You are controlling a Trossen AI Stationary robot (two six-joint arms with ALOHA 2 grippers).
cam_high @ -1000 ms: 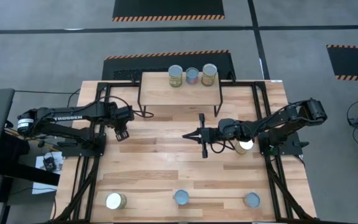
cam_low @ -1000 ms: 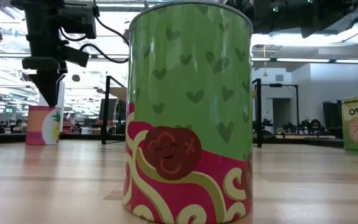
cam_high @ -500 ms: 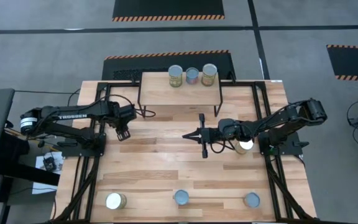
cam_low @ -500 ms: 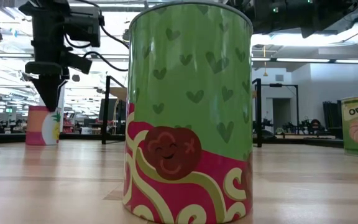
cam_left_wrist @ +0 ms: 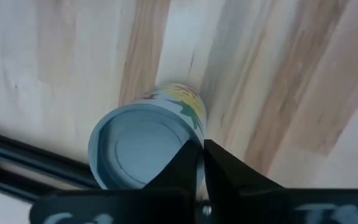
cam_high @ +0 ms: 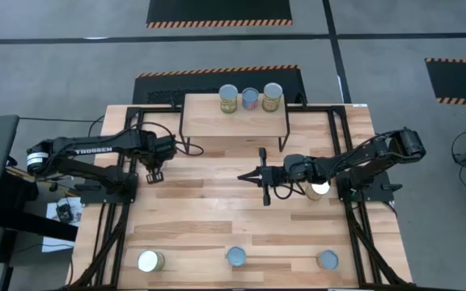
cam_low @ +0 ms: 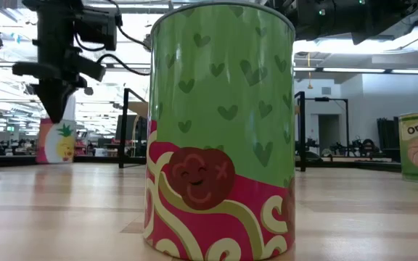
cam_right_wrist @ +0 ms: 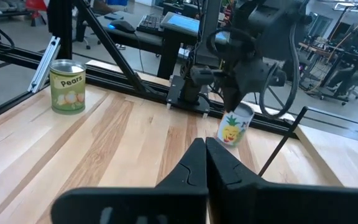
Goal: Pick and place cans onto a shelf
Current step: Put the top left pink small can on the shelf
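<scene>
Pineapple can (cam_left_wrist: 146,144) half hidden beneath left pincer (cam_left_wrist: 199,163)

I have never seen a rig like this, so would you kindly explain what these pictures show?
They show one moment from four cameras: one overhead, one at table height, and one on each wrist. Two dark robot arms work at a wooden table. The left gripper hangs shut on the rim of a pineapple can. The right gripper waits shut mid-table. Only the left holds anything. Three cans stand on the shelf. A green can fills the low view.
</scene>
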